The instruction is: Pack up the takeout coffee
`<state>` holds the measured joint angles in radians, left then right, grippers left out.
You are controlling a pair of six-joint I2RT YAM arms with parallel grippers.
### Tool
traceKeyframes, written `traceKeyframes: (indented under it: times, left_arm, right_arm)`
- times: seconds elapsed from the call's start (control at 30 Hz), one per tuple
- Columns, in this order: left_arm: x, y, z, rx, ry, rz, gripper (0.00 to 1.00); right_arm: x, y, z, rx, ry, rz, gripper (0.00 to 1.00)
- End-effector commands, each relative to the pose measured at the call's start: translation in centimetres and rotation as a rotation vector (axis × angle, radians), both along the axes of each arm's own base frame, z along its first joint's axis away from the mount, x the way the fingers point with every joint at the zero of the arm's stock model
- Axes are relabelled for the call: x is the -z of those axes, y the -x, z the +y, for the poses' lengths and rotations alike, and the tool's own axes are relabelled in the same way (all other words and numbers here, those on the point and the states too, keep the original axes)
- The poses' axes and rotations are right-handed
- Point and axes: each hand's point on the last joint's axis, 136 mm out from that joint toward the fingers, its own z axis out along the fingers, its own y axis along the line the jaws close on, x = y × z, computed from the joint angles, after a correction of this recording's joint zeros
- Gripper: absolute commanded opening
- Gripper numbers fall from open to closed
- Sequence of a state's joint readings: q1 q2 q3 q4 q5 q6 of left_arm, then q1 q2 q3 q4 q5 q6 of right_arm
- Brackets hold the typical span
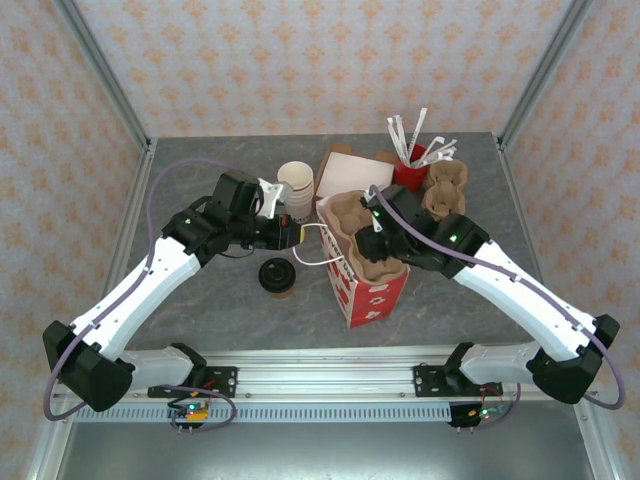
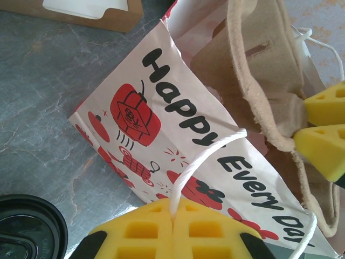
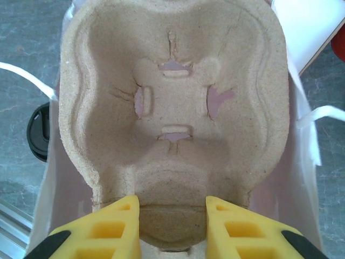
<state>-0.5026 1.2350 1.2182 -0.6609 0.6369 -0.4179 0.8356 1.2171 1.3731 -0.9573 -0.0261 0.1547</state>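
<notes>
The takeout coffee point(image 1: 277, 277), a small tan cup with a black lid, stands on the table left of the red-and-white gift bag point(image 1: 368, 288). Its lid shows at the corner in the left wrist view point(image 2: 27, 229) and past the bag's side in the right wrist view point(image 3: 39, 132). My left gripper point(image 1: 296, 232) point(image 2: 175, 218) is shut on the bag's white string handle point(image 2: 202, 156), pulling it left. My right gripper point(image 1: 375, 240) point(image 3: 172, 226) is shut on a moulded cardboard cup carrier point(image 3: 172, 81) point(image 2: 264, 70), which sits in the bag's open mouth.
Behind the bag are a stack of lidless paper cups point(image 1: 296, 180), a brown cardboard box point(image 1: 345, 168), a red cup of wrapped stirrers point(image 1: 410, 172) and a pile of spare carriers point(image 1: 445, 190). Bare grey table lies to the far left and front.
</notes>
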Motion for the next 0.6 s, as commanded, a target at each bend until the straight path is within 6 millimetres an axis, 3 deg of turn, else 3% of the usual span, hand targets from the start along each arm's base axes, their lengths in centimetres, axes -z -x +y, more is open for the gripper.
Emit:
traceKeyframes:
  times: [0.0,0.57]
  left_arm:
    - [-0.3,-0.4,0.0,-0.007,-0.026,-0.026,0.0]
    - [-0.4,0.1,-0.8,0.018,-0.03,-0.035,0.0]
  right_arm:
    - [0.7,0.5,-0.2,0.013,0.001,0.024,0.28]
    - [2.9,-0.9,-0.9,0.123,0.1,0.064,0.28]
